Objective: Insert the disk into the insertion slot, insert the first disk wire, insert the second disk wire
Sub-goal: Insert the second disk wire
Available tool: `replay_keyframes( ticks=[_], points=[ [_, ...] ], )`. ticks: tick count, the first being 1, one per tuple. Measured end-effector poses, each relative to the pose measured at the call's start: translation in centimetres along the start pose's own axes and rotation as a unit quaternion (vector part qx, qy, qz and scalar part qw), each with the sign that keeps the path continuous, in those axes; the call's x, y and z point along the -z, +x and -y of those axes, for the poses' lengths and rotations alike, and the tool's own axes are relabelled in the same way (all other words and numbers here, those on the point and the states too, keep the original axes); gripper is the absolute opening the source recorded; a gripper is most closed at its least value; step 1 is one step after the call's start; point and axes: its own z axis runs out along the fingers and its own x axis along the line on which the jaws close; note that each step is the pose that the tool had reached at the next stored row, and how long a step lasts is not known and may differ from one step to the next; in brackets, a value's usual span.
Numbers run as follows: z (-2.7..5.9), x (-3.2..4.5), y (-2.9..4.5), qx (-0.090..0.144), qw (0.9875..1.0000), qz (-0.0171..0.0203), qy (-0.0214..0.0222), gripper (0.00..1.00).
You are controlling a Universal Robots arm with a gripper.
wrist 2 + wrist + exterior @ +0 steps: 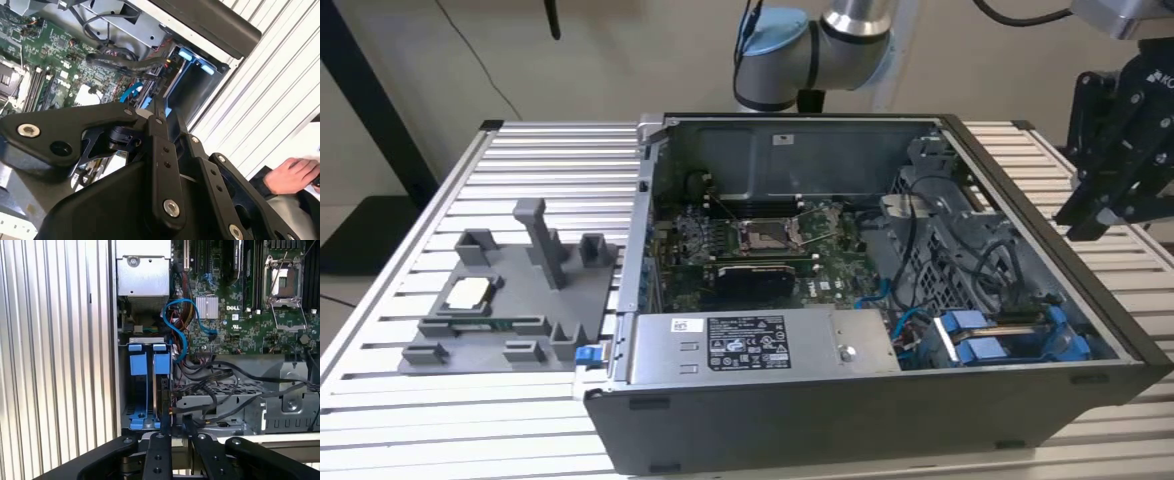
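Three views take in an open computer case (pixel 881 300) lying on a slatted metal table (pixel 534 170). In the exterior view the black gripper (pixel 1107 215) hangs over the case's wall on the exterior view's right, above the table and clear of everything inside. The disk (pixel 987 335), in its blue frame, stands in the insertion slot (pixel 1047 325) at the near corner on the exterior view's right, beside the grey power supply box (pixel 761 345). A grey fixture tray (pixel 507 300) with upright posts lies on the table to the exterior view's left of the case.

In the second wrist view the gripper's black linkage (pixel 160 165) fills the foreground; whether its fingers are apart or together cannot be told, and nothing shows in its grasp. Beyond it are the blue frame tabs (pixel 192 60), the motherboard (pixel 50 55), and a person's hand (pixel 292 172) at the edge.

In the first wrist view the disk (pixel 147 362) sits seated in the slot (pixel 125 390), with a blue cable (pixel 180 330) looping just beside it over the motherboard (pixel 240 315).
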Motion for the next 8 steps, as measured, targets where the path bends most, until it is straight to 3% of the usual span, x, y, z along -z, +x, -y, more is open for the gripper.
replay_keyframes(
  ticks=[8],
  points=[
    [0.01, 0.31, -0.02, 0.000, 1.0000, -0.0001, 0.0000, 0.24]
  ],
)
